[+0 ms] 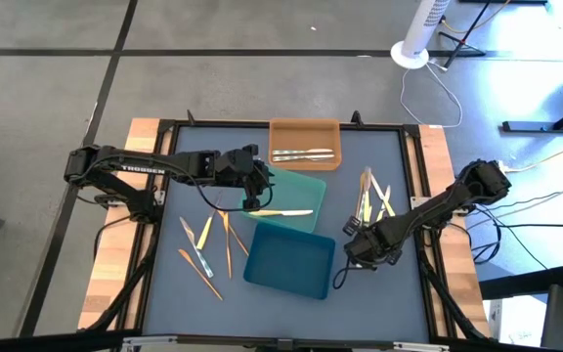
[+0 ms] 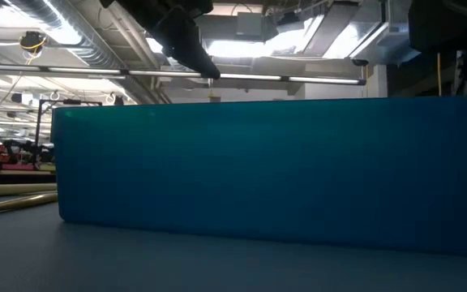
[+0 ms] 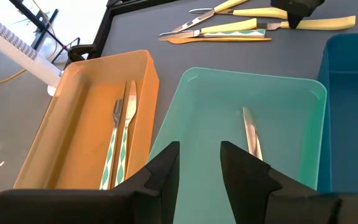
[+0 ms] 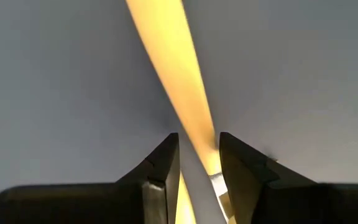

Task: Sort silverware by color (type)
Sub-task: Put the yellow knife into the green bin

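Observation:
The silverware lies in four places. A pile with pale yellow handles is on the mat at the right, several orange-tan and grey pieces are at the left, and two silver pieces lie in the orange tray. One pale yellow utensil lies in the teal tray. My left gripper hangs open above that tray, with nothing between its fingers. My right gripper points down, open, at the near end of the right pile. Its fingers stand either side of a pale yellow handle. My right gripper comes from above with one finger on each side of the pale yellow handle, near where it meets the silver part. The fingers lie across the utensil, which lies flat on the mat. Whether they touch it I cannot tell.
A dark blue tray stands near the table's front and fills the low view. The teal tray sits between it and the orange tray at the far edge. Bare mat lies near the right front corner.

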